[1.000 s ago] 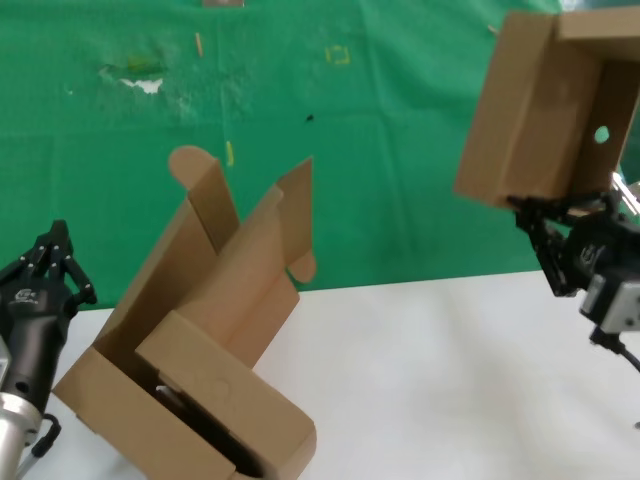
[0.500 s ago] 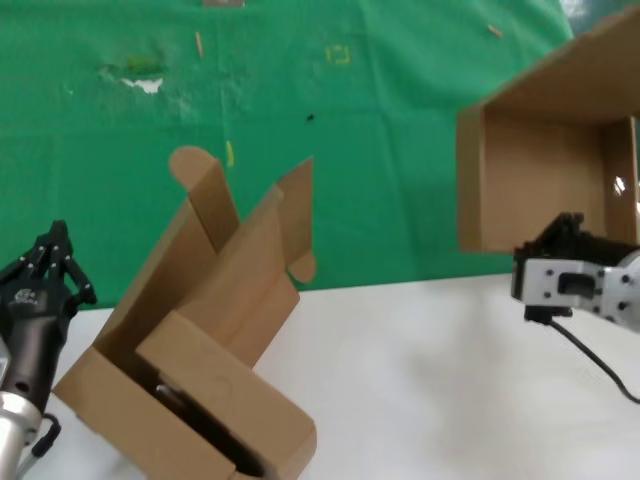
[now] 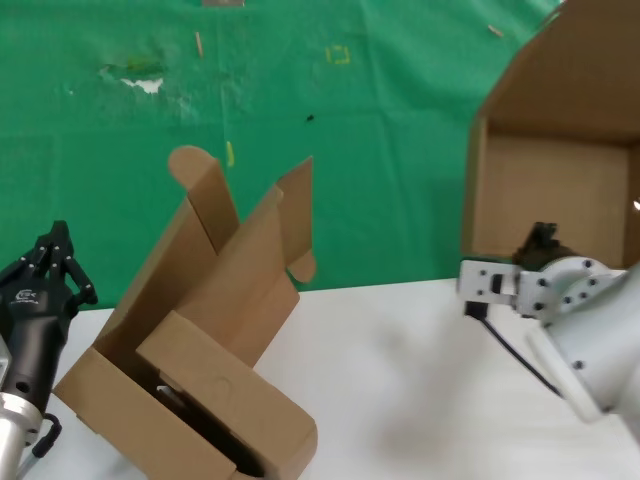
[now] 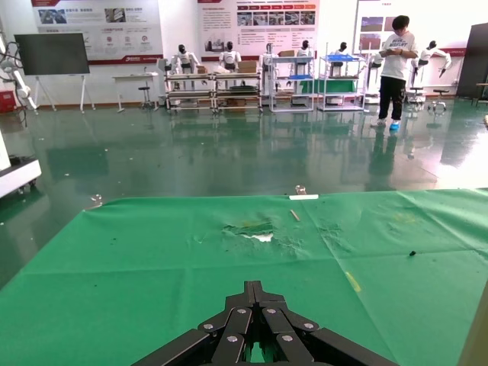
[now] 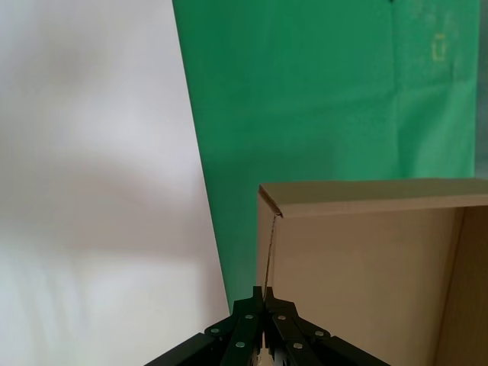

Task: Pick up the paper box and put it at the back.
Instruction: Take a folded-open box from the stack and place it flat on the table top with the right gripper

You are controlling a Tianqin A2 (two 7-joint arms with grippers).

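From the head view, the paper box (image 3: 560, 150) was held aloft at the right above the green back (image 3: 300, 90), its open side facing the camera, by the right gripper (image 3: 541, 240). The left gripper (image 3: 52, 262), fingers pressed together, was parked at the left. In the right wrist view, the fingers (image 5: 248, 324) were pinched on the box's wall edge.

A small white logo is printed on the black body of the left hand (image 3: 50, 262) in the head view, but its letters cannot be made out; posters (image 4: 95, 23) are seen on the far wall in the left wrist view, their print too small to be read; no other text is found.
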